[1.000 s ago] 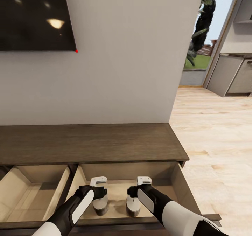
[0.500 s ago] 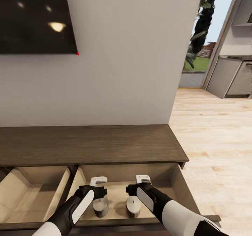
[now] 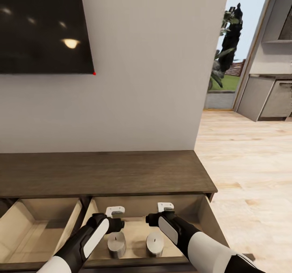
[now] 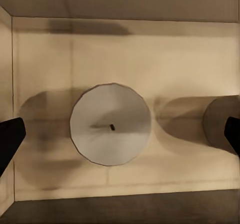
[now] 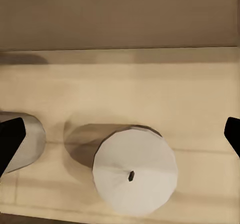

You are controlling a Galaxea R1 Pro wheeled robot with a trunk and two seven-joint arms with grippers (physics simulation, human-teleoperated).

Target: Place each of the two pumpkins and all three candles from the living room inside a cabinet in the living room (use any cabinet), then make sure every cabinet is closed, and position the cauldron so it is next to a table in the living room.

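Note:
Two candles stand upright in the open right drawer [image 3: 205, 220] of the dark-brown cabinet [image 3: 101, 171]. My left gripper [image 3: 114, 225] hangs open just above the left candle [image 3: 116, 244]; the left wrist view looks straight down on its pale top [image 4: 110, 130], with one fingertip [image 4: 10, 136] at each side, clear of it. Over the right candle [image 3: 154, 242] my right gripper [image 3: 157, 221] is open too. The right wrist view has that candle [image 5: 135, 176] between the spread fingertips [image 5: 10, 139], with the other candle [image 5: 22, 141] at the edge. Pumpkins and cauldron are out of view.
The cabinet's left drawer [image 3: 36, 224] is open too and shows a bare beige floor. A dark TV [image 3: 40, 26] hangs on the wall above. Right of the cabinet, light wood floor [image 3: 251, 175] runs to a doorway with a plant [image 3: 227, 50] and grey kitchen units [image 3: 271, 99].
Both grippers have risen off the candles, whose tops now show below them. The head camera has shifted, so the TV and cabinet sit lower in the picture.

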